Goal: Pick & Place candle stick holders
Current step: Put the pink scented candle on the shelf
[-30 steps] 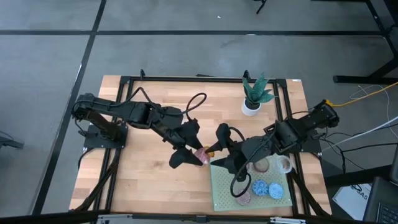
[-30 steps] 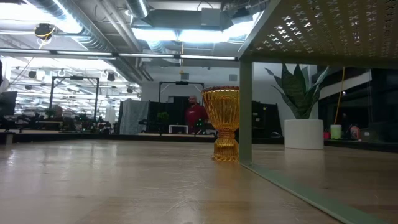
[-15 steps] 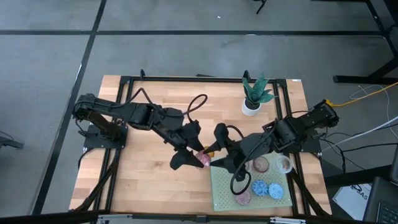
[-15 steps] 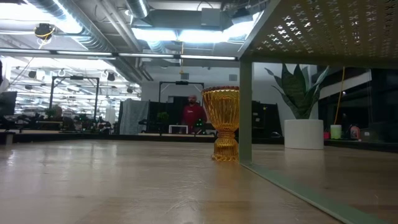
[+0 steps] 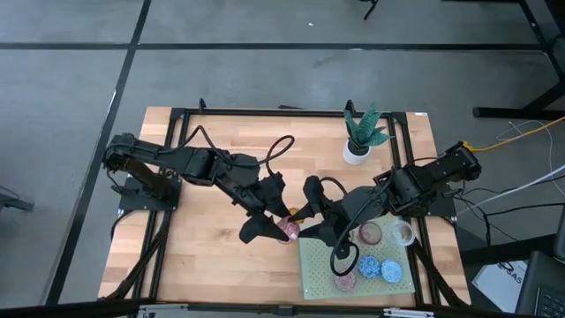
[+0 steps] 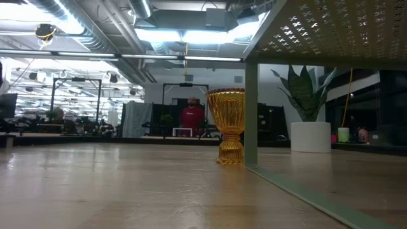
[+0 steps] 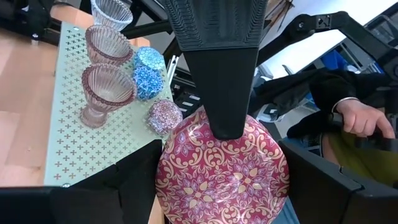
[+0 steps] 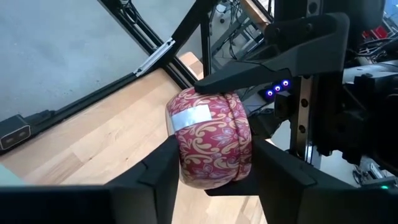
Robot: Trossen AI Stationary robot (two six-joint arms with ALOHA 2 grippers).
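Closing in since a second ago, the right gripper (image 8: 214,169) has its fingers on either side of the red patterned holder (image 8: 211,137) above the middle of the wooden table (image 6: 127,184); whether they pinch it cannot be told, while the left gripper (image 7: 217,180) clamps that same cup. Just beyond, the pale green perforated mat (image 7: 68,137) carries two pink ribbed holders (image 7: 106,93), two blue holders (image 7: 148,81) and a speckled purple holder (image 7: 163,116), and an amber holder (image 6: 229,127) stands on the table beside the mat's edge. Farther off, a white plant pot (image 6: 310,137) stands on the table, and in the room behind a person in red (image 6: 191,117) has shifted slightly sideways.
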